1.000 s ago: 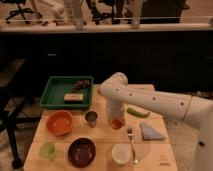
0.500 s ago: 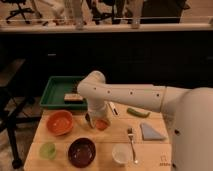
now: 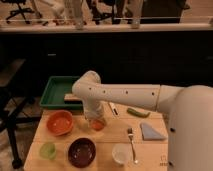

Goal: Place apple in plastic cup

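Note:
The apple (image 3: 98,125) is a small orange-red fruit, seen just below my gripper (image 3: 96,121) over the middle of the wooden table, right of the orange bowl. The gripper points down from the white arm (image 3: 125,95) and looks shut on the apple, above the tabletop. The plastic cup (image 3: 48,150) is short, translucent and light green. It stands at the table's front left, well to the left of and in front of the gripper. It is empty.
An orange bowl (image 3: 60,122) sits left of the gripper and a dark bowl (image 3: 81,152) in front of it. A white cup (image 3: 121,153), a fork (image 3: 131,142) and a blue napkin (image 3: 151,131) lie at the right. A green tray (image 3: 56,95) is at the back left.
The arm has swung left across the table, and the apple has moved left with the gripper. The gripper now covers the spot where the metal cup stood.

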You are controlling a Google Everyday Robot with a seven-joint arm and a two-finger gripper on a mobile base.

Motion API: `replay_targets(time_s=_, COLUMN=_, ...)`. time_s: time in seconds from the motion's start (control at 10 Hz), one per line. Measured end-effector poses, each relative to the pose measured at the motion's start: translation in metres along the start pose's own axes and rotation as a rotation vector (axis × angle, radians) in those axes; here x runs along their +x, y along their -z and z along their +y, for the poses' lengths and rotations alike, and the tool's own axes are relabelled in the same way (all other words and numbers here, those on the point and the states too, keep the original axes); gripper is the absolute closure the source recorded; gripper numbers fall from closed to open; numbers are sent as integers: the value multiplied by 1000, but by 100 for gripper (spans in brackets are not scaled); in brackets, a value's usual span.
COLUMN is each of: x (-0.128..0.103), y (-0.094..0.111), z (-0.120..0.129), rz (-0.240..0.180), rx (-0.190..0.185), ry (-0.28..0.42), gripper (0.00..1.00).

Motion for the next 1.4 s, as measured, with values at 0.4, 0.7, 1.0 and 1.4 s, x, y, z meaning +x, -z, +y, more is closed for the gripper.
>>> replay_targets(time_s=0.4, x=0, y=1, z=-6, rz=10, rx=22, ry=11, gripper=100)
replay_targets(time_s=0.7, x=7, y=9, z=-52, rz=26, rx=58, ry=57, gripper=100)
replay_targets(time_s=1.0, x=12, y=23, z=-82, rz=32, rx=72, ry=84, gripper=100)
replay_targets(time_s=1.4, x=4, y=37, z=-96, rz=-18, rx=104, ry=81, gripper=100)
